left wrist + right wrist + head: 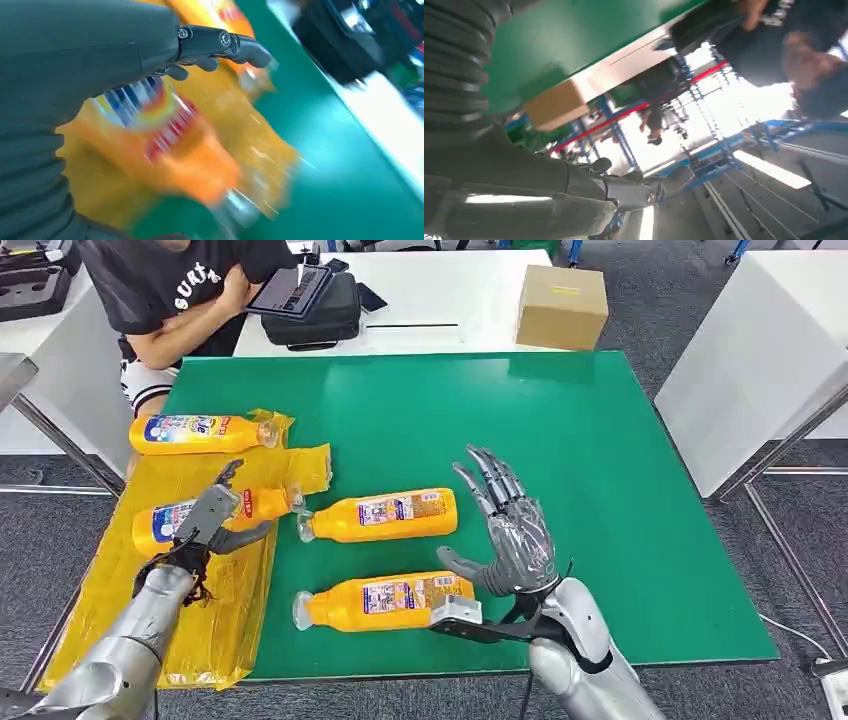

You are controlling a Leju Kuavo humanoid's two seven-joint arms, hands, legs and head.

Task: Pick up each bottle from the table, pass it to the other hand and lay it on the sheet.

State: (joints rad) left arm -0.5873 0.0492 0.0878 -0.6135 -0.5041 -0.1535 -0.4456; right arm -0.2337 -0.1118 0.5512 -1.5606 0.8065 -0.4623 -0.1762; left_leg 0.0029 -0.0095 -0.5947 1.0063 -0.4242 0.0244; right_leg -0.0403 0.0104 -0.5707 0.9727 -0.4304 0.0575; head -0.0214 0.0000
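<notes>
Right hand (510, 530), fingers spread and holding nothing, is raised just beside the cap-left bottle (385, 602) lying crosswise at the green table (600, 490) front edge, nearer it than the left hand (212, 520), seemingly empty, over the yellow sheet (225, 610)

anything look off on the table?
Mostly tidy. The yellow sheet is crumpled and hangs over the green table edge. Two bottles lie on it, the left hand over one; two more lie on bare green. No spill visible.
</notes>
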